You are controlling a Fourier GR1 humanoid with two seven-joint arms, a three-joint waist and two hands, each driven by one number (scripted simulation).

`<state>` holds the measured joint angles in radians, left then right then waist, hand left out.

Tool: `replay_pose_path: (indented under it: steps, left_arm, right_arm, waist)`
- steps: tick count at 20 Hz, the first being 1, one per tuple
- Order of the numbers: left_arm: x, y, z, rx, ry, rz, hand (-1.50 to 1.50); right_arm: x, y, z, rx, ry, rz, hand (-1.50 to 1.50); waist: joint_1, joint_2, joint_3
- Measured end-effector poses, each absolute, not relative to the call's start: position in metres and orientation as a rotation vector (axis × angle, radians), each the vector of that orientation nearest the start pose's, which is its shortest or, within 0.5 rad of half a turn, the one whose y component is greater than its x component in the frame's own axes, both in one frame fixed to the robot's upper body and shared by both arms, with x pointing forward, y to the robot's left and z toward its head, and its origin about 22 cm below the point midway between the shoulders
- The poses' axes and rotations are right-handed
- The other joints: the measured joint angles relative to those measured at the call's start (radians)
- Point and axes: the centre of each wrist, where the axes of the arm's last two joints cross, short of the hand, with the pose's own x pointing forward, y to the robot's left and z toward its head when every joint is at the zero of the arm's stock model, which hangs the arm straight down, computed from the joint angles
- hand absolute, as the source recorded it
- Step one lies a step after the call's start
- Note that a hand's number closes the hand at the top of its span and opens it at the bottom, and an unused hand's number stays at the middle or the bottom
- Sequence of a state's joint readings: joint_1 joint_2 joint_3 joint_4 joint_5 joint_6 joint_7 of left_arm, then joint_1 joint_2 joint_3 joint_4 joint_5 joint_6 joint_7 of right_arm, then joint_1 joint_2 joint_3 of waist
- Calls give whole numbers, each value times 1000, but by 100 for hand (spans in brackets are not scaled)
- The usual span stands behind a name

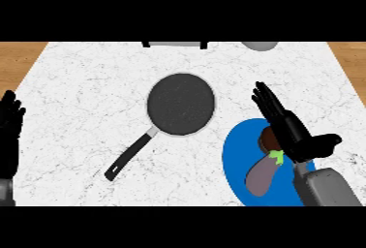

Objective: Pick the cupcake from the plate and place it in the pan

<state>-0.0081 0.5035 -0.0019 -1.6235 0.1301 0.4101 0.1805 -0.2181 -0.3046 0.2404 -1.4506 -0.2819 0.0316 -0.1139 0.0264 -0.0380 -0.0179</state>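
Reaching in from the lower right, the right robot hand [286, 127] hangs over the blue plate [236, 160] with its fingers straight and spread and its thumb out to the side; it has hold of nothing. Nearest the viewer on that plate lies an aubergine [262, 175], purple-grey with a green stalk end just under the robot hand. Beside the stalk, towards the plate's far edge, sits the cupcake [268, 138], a small brown round thing mostly hidden behind the fingers, so its top and wrapper cannot be made out.

At the left edge the left robot hand [8, 127] rests open, fingers up, holding nothing.

Farther out on the white marbled worktop [85, 87] lies the pan [181, 103], dark and round, its black handle [130, 156] running back towards the lower left. It sits near the plate's left side but apart from it, and nothing is in it. At the far edge two grey things are cut off by the view and cannot be told.

A cupcake is likely light and soft, easy to crush or smear at the top. The best hold is probably low on its sides, thumb against fingers across the base, closing only until it lifts. The aubergine just beside it leaves little room on that side, so the fingers should come down from the far and left sides.
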Motion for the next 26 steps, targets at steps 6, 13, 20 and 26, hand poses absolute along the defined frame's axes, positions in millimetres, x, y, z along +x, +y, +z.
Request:
replay_pose_path:
  steps: [6,13,20,26]
  left_arm:
    - [233,321,46,507,-1462,-59,0]
    - [218,308,22,428,-1378,-158,0]
    - [213,297,11,381,-1371,-223,0]
    - [215,290,11,350,-1377,-245,0]
  right_arm:
    - [301,-271,49,-119,-1721,-96,-150]
    - [261,-332,2,-681,-1317,-479,-150]
    - [218,-348,10,-889,-1054,-279,-150]
    - [228,-338,73,-833,-938,-62,-150]
  waist:
    - [-42,29,13]
    - [-97,34,9]
    - [-64,32,9]
    - [-38,34,12]
